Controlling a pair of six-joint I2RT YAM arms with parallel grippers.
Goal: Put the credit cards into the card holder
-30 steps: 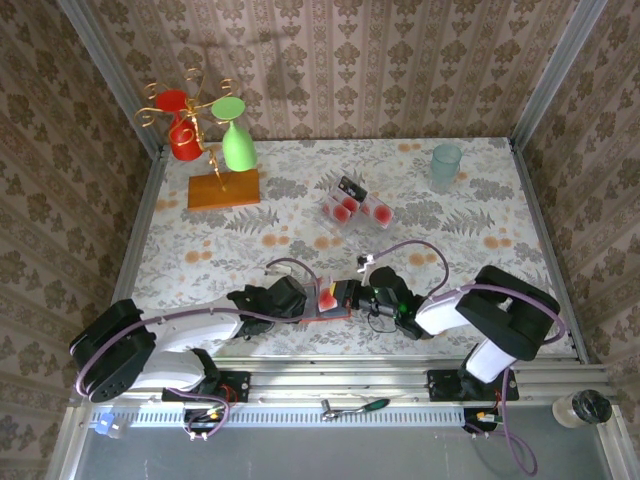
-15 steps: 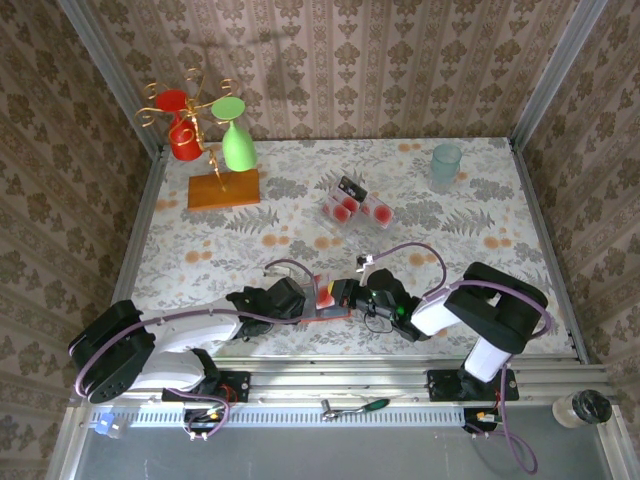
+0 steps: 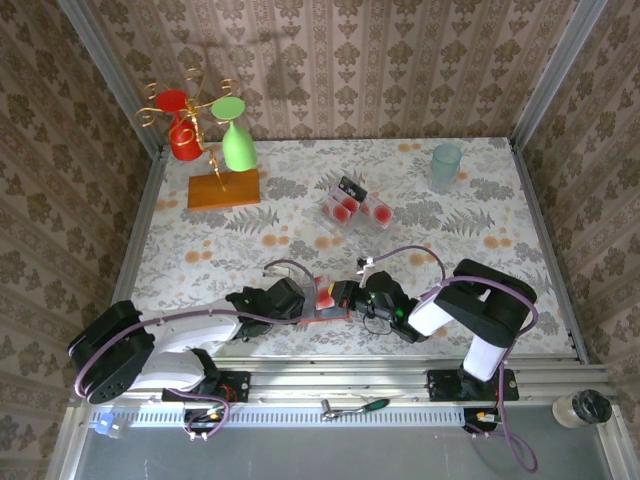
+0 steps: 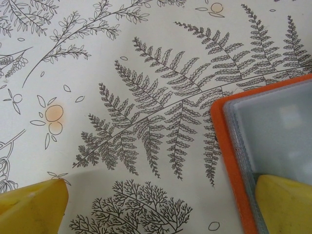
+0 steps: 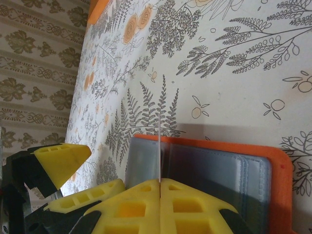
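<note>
Holder: the orange-red holder [image 3: 322, 316] lies open and flat on the surface [image 3: 470, 250], grey-blue lining up, between the two sets of jaws.
Right jaws: clenched on one card [image 5: 160, 146], at the holder's right side; their yellow fingers [image 5: 195, 204] press together with the card between them.
Held card: thin, and seen edge-on from the right wrist, where it stands up over the holder's lining. From above it shows pale with a red blotch, over the holder's middle. Whether its edge touches a pocket cannot be told.
Left jaws: released and spread wide at the holder's left side, grasping nothing.
Left fingers: one yellow finger [image 4: 285, 202] lies over the holder's lining just inside its orange rim, the other [image 4: 31, 207] over bare surface left of the holder. Whether the first touches the lining cannot be told.
Loose cards: a small cluster of cards [image 3: 355, 207], pale with red blotches and one showing a black strip, lies well beyond the holder toward the far wall.
Cup: a pale blue-green cup [image 3: 446, 163] stands upright, far beyond the holder and to its right.
Stand: a gold wire stand [image 3: 212, 150] on an orange block [image 3: 223, 189] is far beyond the holder and to its left, carrying a red cup [image 3: 184, 140] and a green glass [image 3: 237, 145].
</note>
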